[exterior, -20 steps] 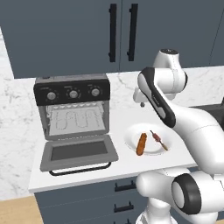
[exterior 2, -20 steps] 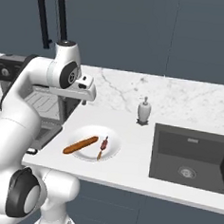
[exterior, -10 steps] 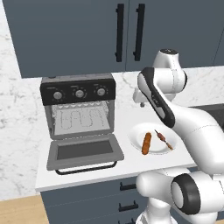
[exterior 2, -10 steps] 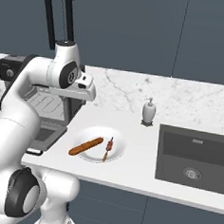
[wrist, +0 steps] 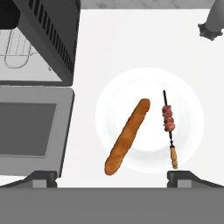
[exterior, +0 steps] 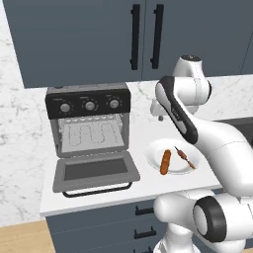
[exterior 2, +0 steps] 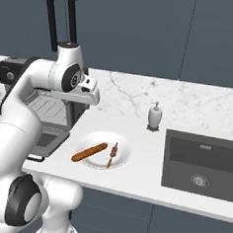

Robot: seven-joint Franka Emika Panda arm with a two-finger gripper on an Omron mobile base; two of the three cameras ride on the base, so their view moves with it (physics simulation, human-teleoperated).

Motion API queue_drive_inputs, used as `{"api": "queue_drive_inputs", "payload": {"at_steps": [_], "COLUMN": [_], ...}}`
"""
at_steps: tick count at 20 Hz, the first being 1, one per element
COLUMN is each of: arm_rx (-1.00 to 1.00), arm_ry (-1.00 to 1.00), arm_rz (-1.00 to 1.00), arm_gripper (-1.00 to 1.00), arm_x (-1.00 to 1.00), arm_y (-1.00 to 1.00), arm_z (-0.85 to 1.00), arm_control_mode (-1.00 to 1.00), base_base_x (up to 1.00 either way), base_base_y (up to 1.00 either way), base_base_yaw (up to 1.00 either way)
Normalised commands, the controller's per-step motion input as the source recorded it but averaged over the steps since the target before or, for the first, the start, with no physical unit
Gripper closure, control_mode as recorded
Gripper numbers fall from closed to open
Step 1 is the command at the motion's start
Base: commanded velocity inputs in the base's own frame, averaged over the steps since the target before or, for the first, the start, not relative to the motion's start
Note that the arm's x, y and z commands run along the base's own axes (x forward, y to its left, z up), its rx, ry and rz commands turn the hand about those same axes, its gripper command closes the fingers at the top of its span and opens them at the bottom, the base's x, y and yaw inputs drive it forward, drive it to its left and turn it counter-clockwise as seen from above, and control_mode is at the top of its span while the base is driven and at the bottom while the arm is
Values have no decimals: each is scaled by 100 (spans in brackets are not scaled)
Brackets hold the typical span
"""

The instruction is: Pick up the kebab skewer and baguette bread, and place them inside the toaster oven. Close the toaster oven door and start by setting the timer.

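Observation:
The baguette bread (wrist: 127, 136) lies slantwise on a white plate (wrist: 192, 109), with the kebab skewer (wrist: 169, 127) beside it, orange end nearest me. They also show on the plate (exterior: 153, 148) as the loaf (exterior: 165, 161) and the stick (exterior: 184, 157). My gripper (wrist: 113, 177) hangs high over the plate, open, with nothing between its wide-set fingertips. The toaster oven (exterior: 89, 123) stands left of the plate with its wire rack showing. The toaster oven door (exterior: 94, 173) lies dropped flat on the counter.
A soap dispenser (exterior 2: 154, 116) stands behind the plate, and a dark sink (exterior 2: 199, 159) lies to its right. Dark cabinets with black bar handles (exterior: 146, 37) hang above the marble backsplash. The counter's front edge runs just below the oven door.
The whole picture has shifted in both base views, so the base has driven. The plate, food and oven keep their places on the counter. The gripper stays open.

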Motion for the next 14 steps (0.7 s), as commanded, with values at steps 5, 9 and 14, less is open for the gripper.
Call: {"api": "queue_drive_inputs", "payload": {"at_steps": [5, 9, 14], "arm_rx": [0, 0, 0], "arm_ry": [0, 0, -2], "arm_rz": [0, 0, 1], "arm_gripper": [-100, -100, -100], "arm_x": [0, 0, -16], "arm_y": [0, 0, 0], "arm_z": [0, 0, -3], "arm_control_mode": [-100, -100, -100], "base_base_x": [0, 0, 0], "base_base_y": [0, 0, 0], "base_base_yaw": [0, 0, 0]}}
